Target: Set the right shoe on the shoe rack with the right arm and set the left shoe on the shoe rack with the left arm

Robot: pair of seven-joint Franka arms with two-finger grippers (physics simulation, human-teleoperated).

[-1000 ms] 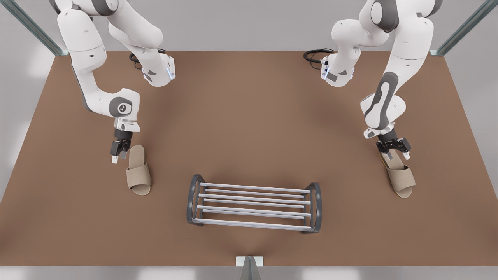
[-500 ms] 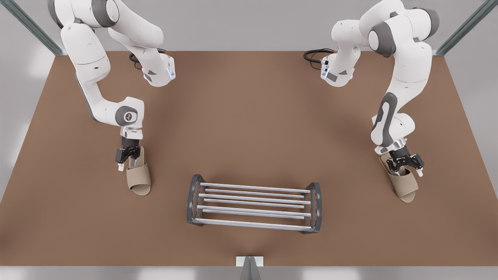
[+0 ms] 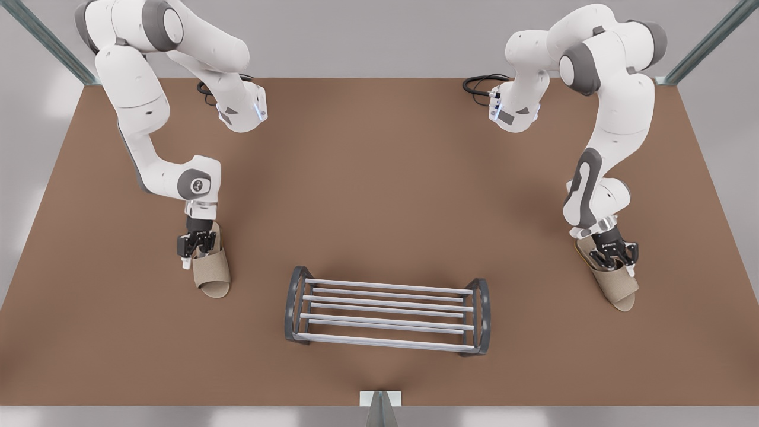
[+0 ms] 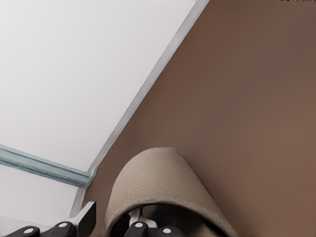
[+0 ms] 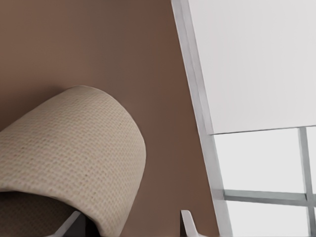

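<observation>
Step in hand: grasp both slippers by the strap, nothing lifted yet.

R tool (image 3: 193,251) is at the front view's left, low over the right shoe (image 3: 212,270), a beige fabric open-toe slipper lying flat on the brown worktop (image 3: 379,178). Its fingers (image 5: 190,224) are spread, straddling the strap's outer side w/ a gap on the outside.

L tool (image 3: 616,261) is at the front view's right, down on the strap of the left shoe (image 3: 619,289), the twin beige slipper. Can't tell if it's pinching yet.

To do it well: get the strap wall deep between the pads, squeeze firmly, then lift straight up. Fabric prob. sags, so carry high over the low silver-bar shoe rack (image 3: 385,314) w/ dark end frames.

Vs 0.5 s ago: both tools are lower and further onto the straps, L tool looks narrower. Left shoe has shifted slightly toward the front view's bottom; right shoe and rack unmoved.
</observation>
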